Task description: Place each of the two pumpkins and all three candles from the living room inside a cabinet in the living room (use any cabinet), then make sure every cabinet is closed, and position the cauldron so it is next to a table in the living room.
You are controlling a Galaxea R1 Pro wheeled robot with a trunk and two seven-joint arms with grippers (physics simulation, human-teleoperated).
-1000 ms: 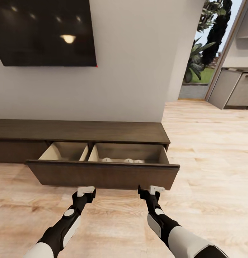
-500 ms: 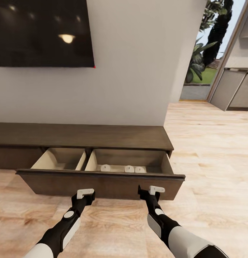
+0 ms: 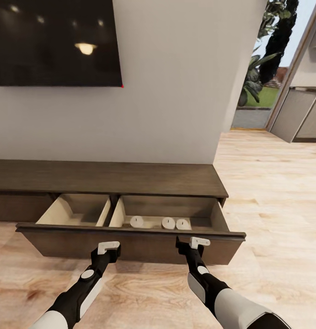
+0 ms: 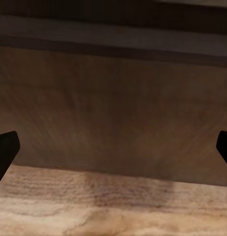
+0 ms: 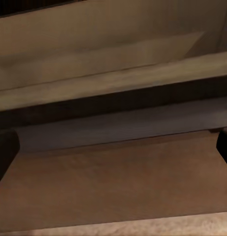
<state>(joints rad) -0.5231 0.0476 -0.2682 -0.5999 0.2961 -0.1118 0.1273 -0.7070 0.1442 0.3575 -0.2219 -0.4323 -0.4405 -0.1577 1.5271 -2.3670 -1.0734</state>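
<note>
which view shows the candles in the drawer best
The head view. It looks down into the open drawer, where three candles sit in the right compartment. The left wrist view has the dark drawer front and floor, the right wrist view the drawer's front edge and pale inner wall; I see no candles in either.

A dark television (image 3: 57, 43) hangs on the pale wall (image 3: 176, 91); right of the wall, plants (image 3: 267, 50) and perhaps grey kitchen units (image 3: 297, 114) show.
</note>
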